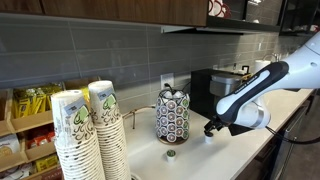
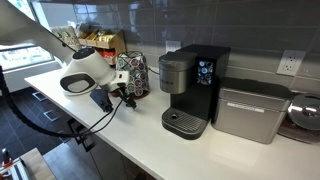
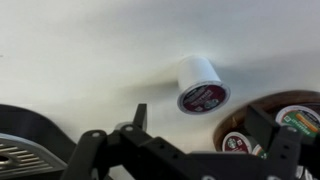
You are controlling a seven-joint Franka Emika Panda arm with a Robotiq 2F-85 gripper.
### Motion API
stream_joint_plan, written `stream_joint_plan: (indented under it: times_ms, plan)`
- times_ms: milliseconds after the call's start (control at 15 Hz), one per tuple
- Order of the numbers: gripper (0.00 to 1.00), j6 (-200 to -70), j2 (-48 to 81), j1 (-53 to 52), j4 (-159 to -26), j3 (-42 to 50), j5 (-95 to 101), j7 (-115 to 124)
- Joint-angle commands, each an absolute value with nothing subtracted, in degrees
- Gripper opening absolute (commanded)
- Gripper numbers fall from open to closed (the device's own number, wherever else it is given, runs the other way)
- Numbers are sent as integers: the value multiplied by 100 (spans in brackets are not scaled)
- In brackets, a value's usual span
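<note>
The end effector (image 3: 203,122), jaws spread, hovered over the small white plastic coffee pod (image 3: 200,84) standing on the white bench (image 3: 80,50), not yet gripped.

soft, grainy frames; window (image 2: 18,45) glares at nine o'clock in an exterior view; wrist view dim and blurred, counter (image 3: 90,40) washed grey.

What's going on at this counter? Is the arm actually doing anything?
The robot arm's open gripper hovers low over the white countertop and holds nothing. Nearest to it is a white plastic coffee pod with a dark red lid, which stands upright, untouched. A round wire pod carousel and a black coffee machine stand close by.
</note>
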State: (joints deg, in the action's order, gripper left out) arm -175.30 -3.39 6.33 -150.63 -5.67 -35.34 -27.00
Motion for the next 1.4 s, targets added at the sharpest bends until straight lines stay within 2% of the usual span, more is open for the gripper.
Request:
stream_joint_plan:
  times_ms: [0, 133, 200, 600, 1333]
  plan:
    - [100, -16993, -647, 893, -15133, -651, -2522, -1924]
    - [100, -16699, -762, 968, -15066, -690, -2083, -1565]
    - [100, -16555, -813, 583, -15031, -280, -1729, -1267]
    - [100, -15929, -910, 463, -14818, -174, -775, -366]
    - [100, -16079, -710, 186, -14759, -2, -989, -565]
